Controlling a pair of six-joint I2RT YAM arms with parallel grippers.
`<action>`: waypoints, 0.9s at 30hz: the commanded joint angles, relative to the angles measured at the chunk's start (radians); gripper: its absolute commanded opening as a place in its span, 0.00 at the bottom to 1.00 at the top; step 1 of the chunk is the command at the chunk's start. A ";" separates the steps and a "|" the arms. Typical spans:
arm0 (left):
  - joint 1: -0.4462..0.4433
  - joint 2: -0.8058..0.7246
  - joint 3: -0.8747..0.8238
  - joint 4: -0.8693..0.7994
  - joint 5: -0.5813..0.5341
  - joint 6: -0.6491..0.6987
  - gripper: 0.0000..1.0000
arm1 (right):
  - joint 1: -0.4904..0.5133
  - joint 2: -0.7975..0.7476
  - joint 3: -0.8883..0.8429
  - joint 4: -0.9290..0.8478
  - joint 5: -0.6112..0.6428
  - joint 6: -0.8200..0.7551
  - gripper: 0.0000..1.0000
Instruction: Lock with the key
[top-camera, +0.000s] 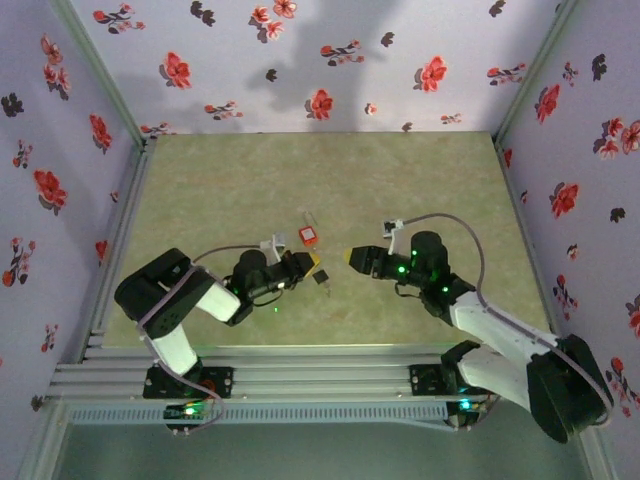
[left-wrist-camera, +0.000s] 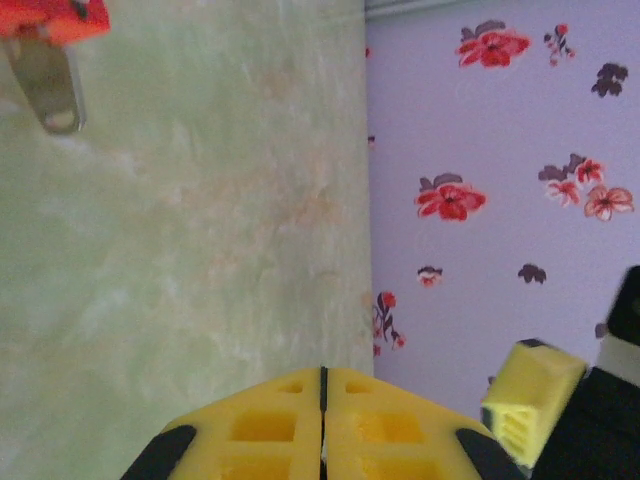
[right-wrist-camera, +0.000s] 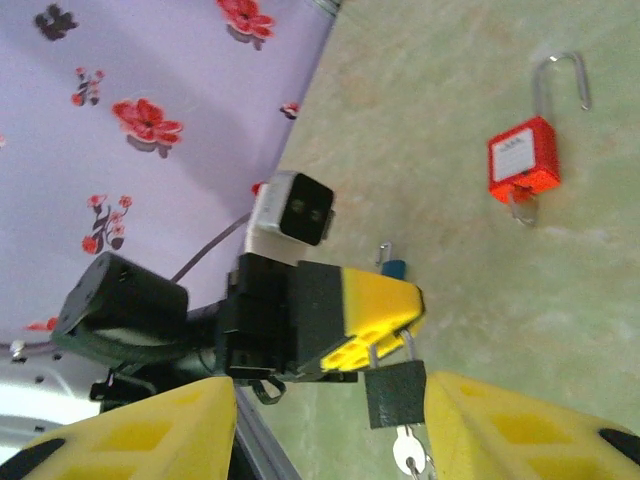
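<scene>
The padlock (top-camera: 308, 236) lies on the table (top-camera: 420, 200) near its middle. Its shackle (top-camera: 312, 218) points far, and a tab (right-wrist-camera: 520, 207) juts from its near end. The left gripper (top-camera: 314, 262) sits just near of the padlock, apart from it, with its tip pointing right. The key (top-camera: 322, 277) is just right and near of that tip; it hangs from a small black lock held by the tip. A small blue padlock lies beside the same tip, partly hidden by it. The right gripper (top-camera: 350, 256) is right of the key, its tip pointing left, and faces the left gripper across a small gap. Walls (top-camera: 300, 60) stand left, right and far of the table.
</scene>
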 joint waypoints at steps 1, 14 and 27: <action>0.009 0.024 0.043 0.033 -0.095 -0.025 0.00 | -0.005 0.044 0.023 0.140 -0.027 0.112 0.51; 0.014 0.058 0.098 0.042 -0.210 -0.078 0.00 | -0.005 0.137 -0.045 0.298 0.019 0.276 0.41; 0.011 0.049 0.121 0.054 -0.243 -0.113 0.00 | 0.017 0.326 -0.079 0.572 0.010 0.431 0.39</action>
